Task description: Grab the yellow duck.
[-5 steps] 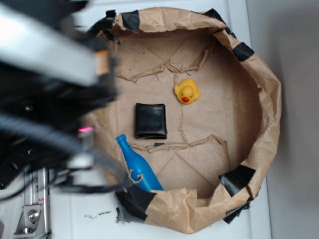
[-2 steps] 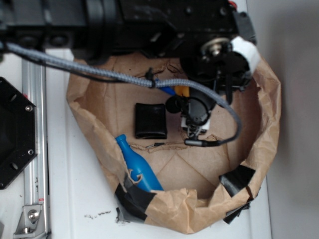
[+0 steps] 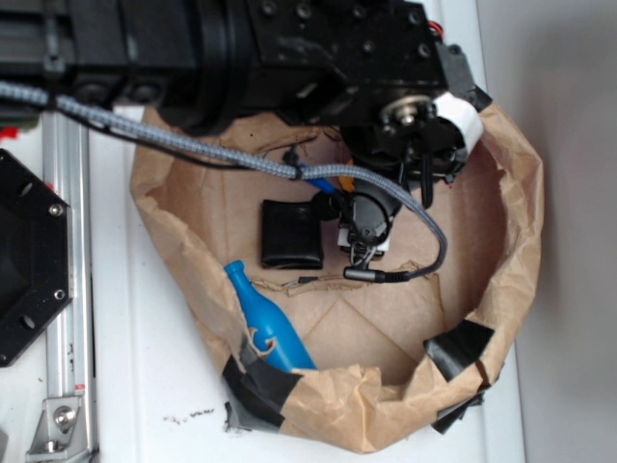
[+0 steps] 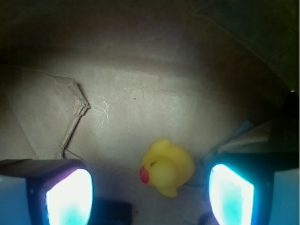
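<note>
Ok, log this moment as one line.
phase: pre-grasp | gripper: open, straddling yellow duck | duck: on paper, not gripped | black block: beside

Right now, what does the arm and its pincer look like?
A black, boxy arm with visible screws, a grey braided cable and a white band. In the wrist view the pincer shows two glowing white-cyan pads in dark frames.

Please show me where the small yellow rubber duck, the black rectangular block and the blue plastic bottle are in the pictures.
small yellow rubber duck (image 4: 168, 171): wrist view, on its rounded body.
black rectangular block (image 3: 291, 234): exterior view, middle of its top face.
blue plastic bottle (image 3: 267, 326): exterior view, on its body below the neck.
</note>
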Motion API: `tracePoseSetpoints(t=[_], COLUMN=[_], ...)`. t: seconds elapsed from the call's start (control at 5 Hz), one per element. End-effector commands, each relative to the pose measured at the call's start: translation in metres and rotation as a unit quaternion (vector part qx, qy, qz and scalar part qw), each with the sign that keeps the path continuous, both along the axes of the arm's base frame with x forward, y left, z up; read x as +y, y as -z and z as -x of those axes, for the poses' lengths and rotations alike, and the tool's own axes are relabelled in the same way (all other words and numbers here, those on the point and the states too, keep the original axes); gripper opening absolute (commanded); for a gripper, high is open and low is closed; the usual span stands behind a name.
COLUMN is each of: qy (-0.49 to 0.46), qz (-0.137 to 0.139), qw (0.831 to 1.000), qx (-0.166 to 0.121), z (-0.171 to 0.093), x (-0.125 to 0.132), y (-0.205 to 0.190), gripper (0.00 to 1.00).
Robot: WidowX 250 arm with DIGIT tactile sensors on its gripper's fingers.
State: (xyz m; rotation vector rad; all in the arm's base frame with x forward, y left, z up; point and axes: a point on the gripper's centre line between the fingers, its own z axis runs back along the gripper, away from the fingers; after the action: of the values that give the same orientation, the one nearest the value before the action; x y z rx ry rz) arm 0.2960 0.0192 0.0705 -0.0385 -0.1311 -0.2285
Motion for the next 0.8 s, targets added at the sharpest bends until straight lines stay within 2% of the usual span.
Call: tracePoseSetpoints(t=[0.0, 0.2, 0.4, 0.6], qy=[-0.001, -0.001, 0.001, 0.0], qz=[-0.005, -0.005, 0.004, 0.0], qw=[1.0, 1.0, 0.999, 0.999], qx=[-0.024, -0.024, -0.047, -0.042], z=[-0.005, -0.005, -0.001, 0.001], x=[0.003, 0.003, -0.007, -0.011], y=[-0.012, -0.012, -0.005, 0.001], gripper=[1.0, 1.0, 1.0, 1.0])
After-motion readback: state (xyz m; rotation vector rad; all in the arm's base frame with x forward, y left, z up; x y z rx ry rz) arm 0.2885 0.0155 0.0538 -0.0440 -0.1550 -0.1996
